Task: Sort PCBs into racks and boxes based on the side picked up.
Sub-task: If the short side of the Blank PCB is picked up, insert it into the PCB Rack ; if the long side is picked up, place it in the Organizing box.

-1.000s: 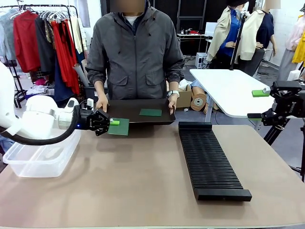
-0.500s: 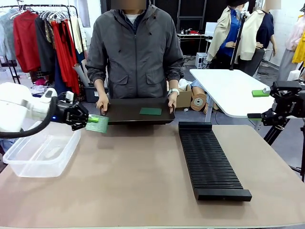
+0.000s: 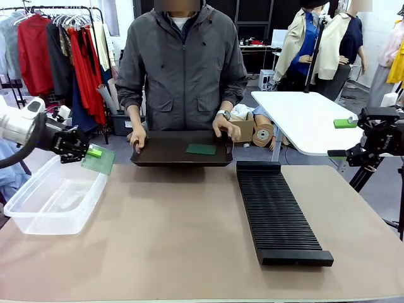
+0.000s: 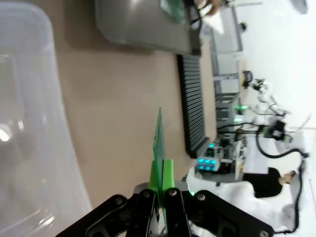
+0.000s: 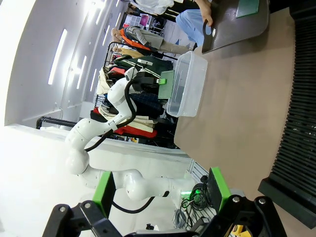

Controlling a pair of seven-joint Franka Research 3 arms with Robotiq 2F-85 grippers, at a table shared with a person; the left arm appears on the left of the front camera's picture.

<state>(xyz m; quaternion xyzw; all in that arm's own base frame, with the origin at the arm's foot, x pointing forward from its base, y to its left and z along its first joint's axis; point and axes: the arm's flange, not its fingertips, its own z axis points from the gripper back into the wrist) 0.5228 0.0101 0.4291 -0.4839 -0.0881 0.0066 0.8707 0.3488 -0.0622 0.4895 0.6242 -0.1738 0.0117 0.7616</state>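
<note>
The left end effector [image 3: 88, 153], clamped on a PCB [image 3: 101, 160], hangs just above the far right corner of the clear box [image 3: 44, 225], the board tilted and extending straight out from the fingers. The drop likely lies down and nearward for this level-reaching arm. The right end effector [image 3: 342, 137], jaws spread and empty, waits well apart from the box, past the rack [image 3: 278, 211].
</note>
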